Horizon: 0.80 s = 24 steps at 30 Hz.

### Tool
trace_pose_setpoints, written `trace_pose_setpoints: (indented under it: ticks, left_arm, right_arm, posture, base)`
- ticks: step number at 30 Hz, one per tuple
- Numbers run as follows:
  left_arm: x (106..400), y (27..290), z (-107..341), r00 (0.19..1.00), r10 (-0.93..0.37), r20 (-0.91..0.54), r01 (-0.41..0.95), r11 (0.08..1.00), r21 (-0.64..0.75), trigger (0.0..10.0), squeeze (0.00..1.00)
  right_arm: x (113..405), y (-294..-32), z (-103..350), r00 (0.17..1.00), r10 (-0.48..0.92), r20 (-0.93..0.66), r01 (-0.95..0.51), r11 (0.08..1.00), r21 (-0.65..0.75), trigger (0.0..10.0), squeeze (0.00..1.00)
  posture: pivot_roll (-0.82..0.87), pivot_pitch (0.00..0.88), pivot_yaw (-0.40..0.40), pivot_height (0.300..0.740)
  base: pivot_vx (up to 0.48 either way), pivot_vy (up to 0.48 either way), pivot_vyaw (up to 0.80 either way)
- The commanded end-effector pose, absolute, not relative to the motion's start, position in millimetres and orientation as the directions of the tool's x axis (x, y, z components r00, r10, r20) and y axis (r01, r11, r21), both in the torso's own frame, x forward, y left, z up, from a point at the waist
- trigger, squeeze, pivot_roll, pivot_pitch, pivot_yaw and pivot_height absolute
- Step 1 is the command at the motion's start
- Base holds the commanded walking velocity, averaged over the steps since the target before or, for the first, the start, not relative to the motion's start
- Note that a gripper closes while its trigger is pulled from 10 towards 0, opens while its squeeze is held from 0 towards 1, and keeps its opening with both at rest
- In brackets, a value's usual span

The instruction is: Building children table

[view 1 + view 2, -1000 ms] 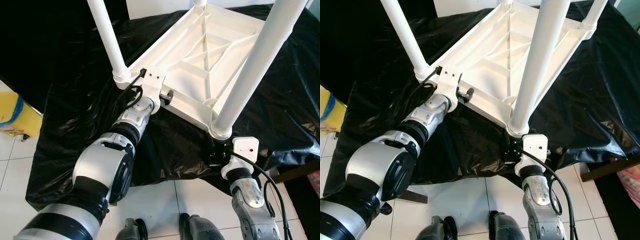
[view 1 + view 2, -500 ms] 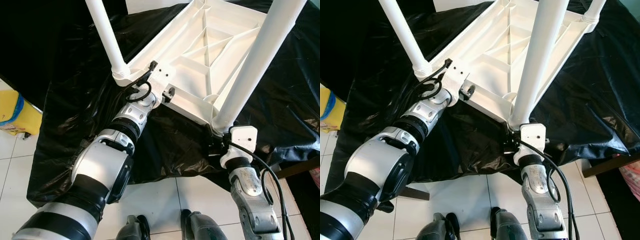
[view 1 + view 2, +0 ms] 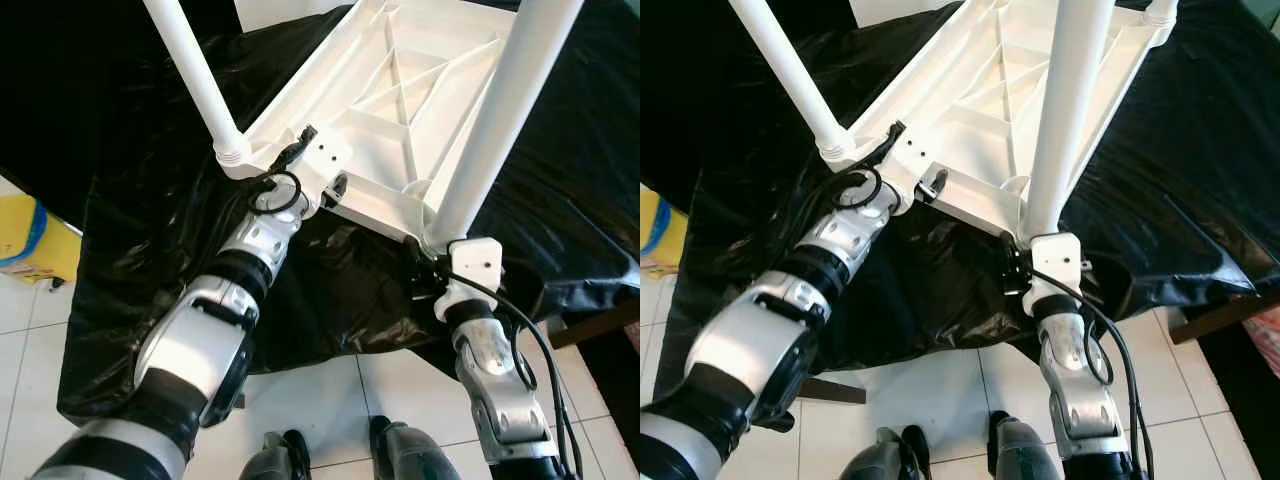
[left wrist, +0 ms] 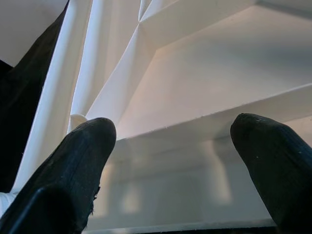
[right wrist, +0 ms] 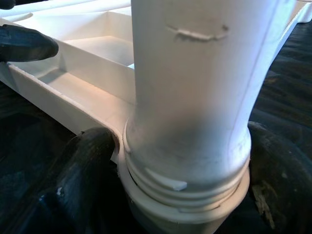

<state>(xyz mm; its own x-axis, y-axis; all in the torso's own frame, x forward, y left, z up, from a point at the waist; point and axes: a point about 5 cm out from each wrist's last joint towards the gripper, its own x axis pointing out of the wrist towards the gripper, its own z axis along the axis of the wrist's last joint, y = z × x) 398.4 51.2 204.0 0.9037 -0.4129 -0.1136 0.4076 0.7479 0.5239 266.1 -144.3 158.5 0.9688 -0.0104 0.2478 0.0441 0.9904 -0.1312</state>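
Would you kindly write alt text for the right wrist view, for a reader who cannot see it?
The right end effector has its two black fingers on either side of the base of a thick white plastic table leg, where it joins the upturned white plastic tabletop. Black plastic sheeting lies beneath.
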Motion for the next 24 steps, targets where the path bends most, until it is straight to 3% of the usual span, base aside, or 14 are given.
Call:
trace_pose_setpoints:
  ticks: [1, 5, 7, 14, 17, 22, 24]
  left_arm:
    - [342, 79, 77, 0.335, -0.586, -0.738, 0.877, 0.480, 0.016, 10.0, 0.00]
    - [331, 77, 83, 0.336, -0.645, -0.686, 0.865, 0.500, -0.046, 10.0, 0.00]
    - [307, 71, 92, 0.308, -0.715, -0.628, 0.869, 0.480, -0.120, 10.0, 0.00]
    - [271, 82, 103, 0.328, -0.738, -0.590, 0.852, 0.501, -0.153, 10.0, 0.00]
    - [270, 82, 106, 0.330, -0.744, -0.581, 0.853, 0.499, -0.155, 10.0, 0.00]
    - [284, 82, 122, 0.410, -0.748, -0.522, 0.839, 0.534, -0.106, 10.0, 0.00]
    - [294, 77, 142, 0.499, -0.774, -0.390, 0.830, 0.557, -0.043, 10.0, 0.00]
  right_arm:
    - [260, -170, 170, 0.931, -0.186, 0.313, 0.227, 0.968, -0.103, 10.0, 0.00]
    - [245, -174, 168, 0.919, -0.232, 0.318, 0.280, 0.953, -0.115, 10.0, 0.00]
    - [232, -180, 165, 0.910, -0.272, 0.312, 0.323, 0.938, -0.124, 10.0, 0.00]
    - [218, -190, 168, 0.910, -0.285, 0.300, 0.341, 0.928, -0.152, 10.0, 0.00]
    - [218, -191, 169, 0.910, -0.283, 0.302, 0.339, 0.928, -0.152, 10.0, 0.00]
    - [225, -192, 168, 0.913, -0.267, 0.307, 0.327, 0.931, -0.164, 10.0, 0.00]
    - [230, -191, 168, 0.917, -0.251, 0.310, 0.311, 0.937, -0.160, 10.0, 0.00]
  posture:
    - [-0.16, 0.310, 0.096, 0.740]
    - [-0.16, 0.307, 0.093, 0.740]
    - [-0.17, 0.305, 0.093, 0.740]
    - [-0.18, 0.299, 0.084, 0.740]
    - [-0.18, 0.299, 0.084, 0.740]
    - [-0.17, 0.284, 0.072, 0.740]
    - [-0.16, 0.265, 0.065, 0.740]
  base:
    - [0.000, 0.000, 0.00]
    - [0.000, 0.000, 0.00]
    - [0.000, 0.000, 0.00]
    - [0.000, 0.000, 0.00]
    - [0.000, 0.000, 0.00]
    - [0.000, 0.000, 0.00]
    - [0.000, 0.000, 0.00]
